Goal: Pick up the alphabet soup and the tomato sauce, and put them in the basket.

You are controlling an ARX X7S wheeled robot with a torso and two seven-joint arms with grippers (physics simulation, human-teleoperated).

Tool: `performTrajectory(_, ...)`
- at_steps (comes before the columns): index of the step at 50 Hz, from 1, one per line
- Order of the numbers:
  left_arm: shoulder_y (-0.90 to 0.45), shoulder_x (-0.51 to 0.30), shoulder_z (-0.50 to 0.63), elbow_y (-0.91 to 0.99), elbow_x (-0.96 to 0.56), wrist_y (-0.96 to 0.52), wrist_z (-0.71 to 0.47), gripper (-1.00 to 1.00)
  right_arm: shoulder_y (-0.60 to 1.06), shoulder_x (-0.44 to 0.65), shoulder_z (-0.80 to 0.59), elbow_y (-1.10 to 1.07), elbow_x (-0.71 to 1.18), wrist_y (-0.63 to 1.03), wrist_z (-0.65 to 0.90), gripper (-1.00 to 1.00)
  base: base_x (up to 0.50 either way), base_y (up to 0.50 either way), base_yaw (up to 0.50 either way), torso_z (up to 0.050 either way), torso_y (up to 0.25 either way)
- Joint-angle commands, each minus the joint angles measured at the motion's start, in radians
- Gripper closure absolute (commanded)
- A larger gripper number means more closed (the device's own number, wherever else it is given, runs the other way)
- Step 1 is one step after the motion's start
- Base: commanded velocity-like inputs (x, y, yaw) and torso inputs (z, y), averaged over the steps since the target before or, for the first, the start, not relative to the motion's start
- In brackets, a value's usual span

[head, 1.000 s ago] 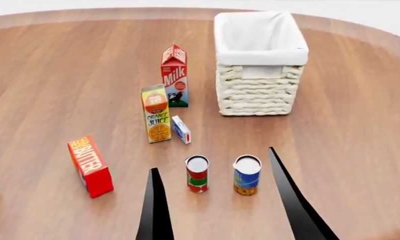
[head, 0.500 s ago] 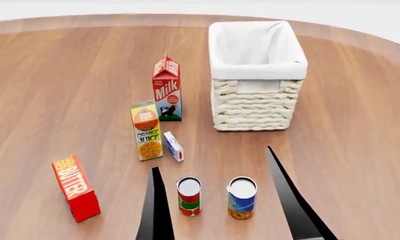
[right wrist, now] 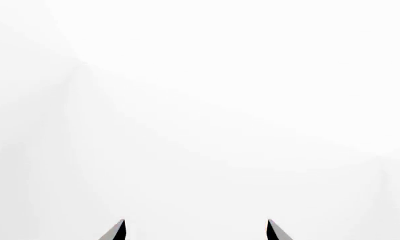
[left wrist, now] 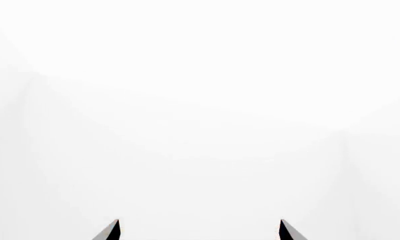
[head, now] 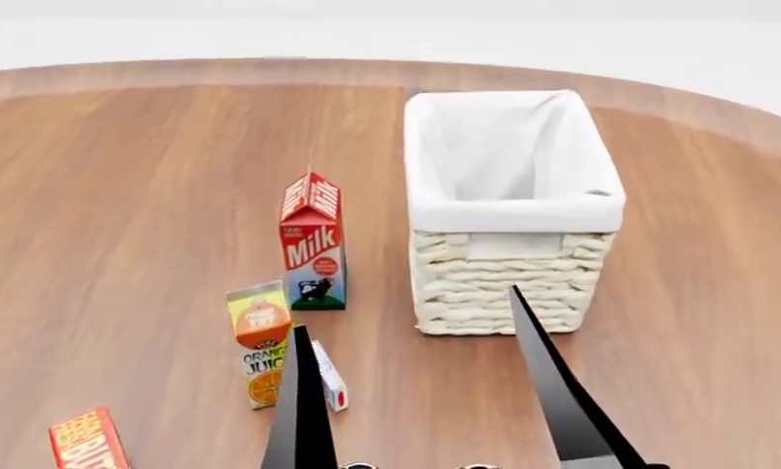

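Head view: round brown wooden table (head: 129, 195), cream wicker cloth-lined basket (head: 514, 283) mid-table, both cans just rim slivers at bottom edge, both grippers spread, empty — risk: blind descent knocks cans over.

The basket (head: 507, 283) stands open-topped with bare bench (head: 703, 293) right of it; left, the milk carton (head: 313, 244), juice carton (head: 261, 344) and small box (head: 330, 376) crowd the approach.
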Motion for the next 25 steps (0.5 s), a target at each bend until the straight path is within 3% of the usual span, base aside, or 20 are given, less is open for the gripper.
performTrajectory(1,0.005,-0.006,0.004,-0.003,0.002,0.008,-0.006,-1.00,0.000,0.002,-0.011,0.000,-0.003,0.008,0.006,-1.00,0.48,0.00,0.00,0.000,0.000)
performTrajectory(25,0.008,-0.015,0.017,-0.012,0.012,0.019,-0.017,-1.00,0.001,0.015,-0.016,0.005,0.012,0.009,0.025,-1.00,0.48,0.00,0.00,0.000,0.001)
